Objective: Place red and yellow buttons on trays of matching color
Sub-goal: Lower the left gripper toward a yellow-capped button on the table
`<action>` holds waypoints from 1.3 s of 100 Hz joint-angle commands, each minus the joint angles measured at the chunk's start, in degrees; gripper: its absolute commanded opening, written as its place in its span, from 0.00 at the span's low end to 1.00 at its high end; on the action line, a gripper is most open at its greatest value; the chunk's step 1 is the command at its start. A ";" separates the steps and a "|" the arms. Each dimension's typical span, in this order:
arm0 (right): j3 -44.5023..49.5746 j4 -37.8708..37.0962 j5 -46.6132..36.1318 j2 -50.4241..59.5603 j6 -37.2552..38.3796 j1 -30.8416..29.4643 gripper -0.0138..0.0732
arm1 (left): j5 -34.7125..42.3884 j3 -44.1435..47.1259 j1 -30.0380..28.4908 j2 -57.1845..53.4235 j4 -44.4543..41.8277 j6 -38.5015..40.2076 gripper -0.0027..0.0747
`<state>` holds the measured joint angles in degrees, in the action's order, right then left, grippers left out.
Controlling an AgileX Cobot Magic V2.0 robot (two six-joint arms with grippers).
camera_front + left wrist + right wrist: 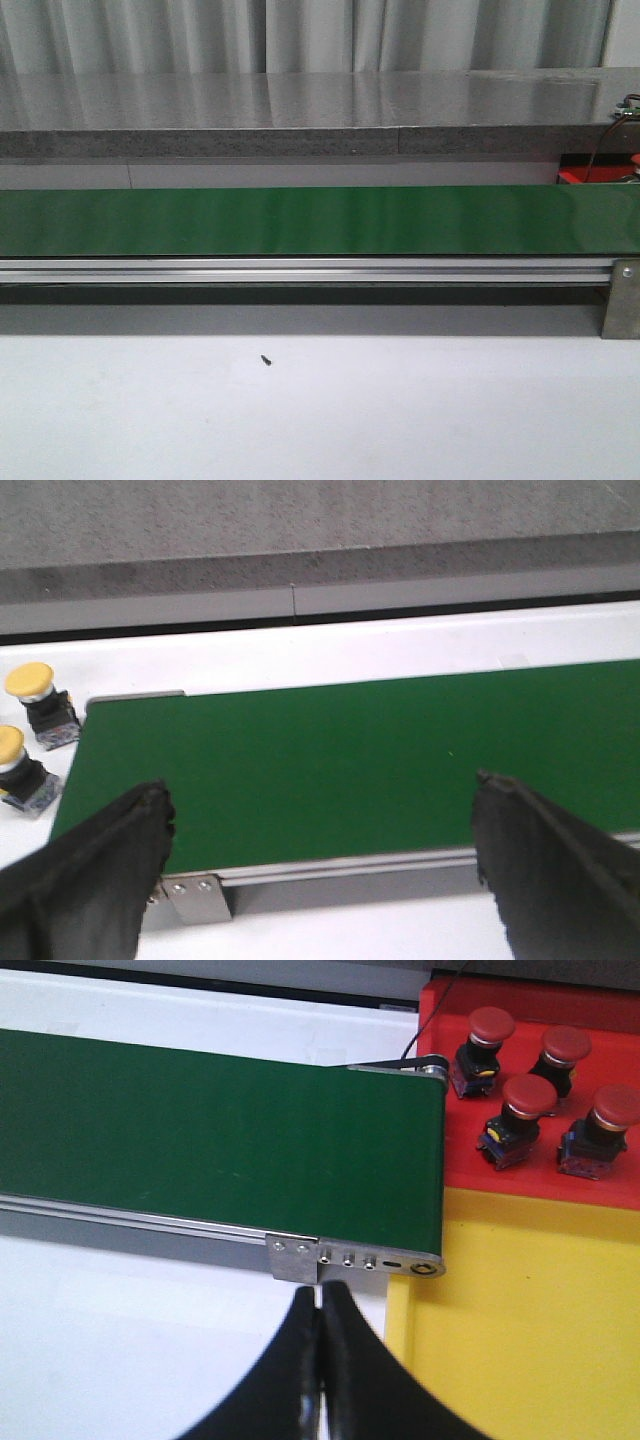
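In the left wrist view two yellow buttons [34, 695] [18, 765] stand on the white table just beyond the end of the green belt [340, 760]. My left gripper [322, 805] hangs open over the belt's near edge, holding nothing. In the right wrist view several red buttons [520, 1110] sit on the red tray [600, 1185], and the yellow tray [530, 1320] beside it holds nothing in view. My right gripper [320, 1305] is shut and empty, close to the belt's end bracket. Neither gripper shows in the front view.
The green conveyor belt [300, 220] runs across the table on an aluminium rail [300, 270]. A grey stone ledge [300, 110] lies behind it. A small dark screw [266, 359] lies on the white table. A corner of the red tray [578, 176] shows at far right.
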<state>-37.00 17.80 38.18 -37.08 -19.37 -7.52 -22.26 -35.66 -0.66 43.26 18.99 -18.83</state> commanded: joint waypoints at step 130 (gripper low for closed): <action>-1.41 0.91 -3.76 0.17 -0.25 -0.08 0.08 | -14.06 -51.27 -24.99 62.00 -8.42 4.42 0.77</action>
<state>-37.00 17.80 38.18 -37.08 -19.37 -7.52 -40.03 -84.95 -25.53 107.35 10.35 -15.01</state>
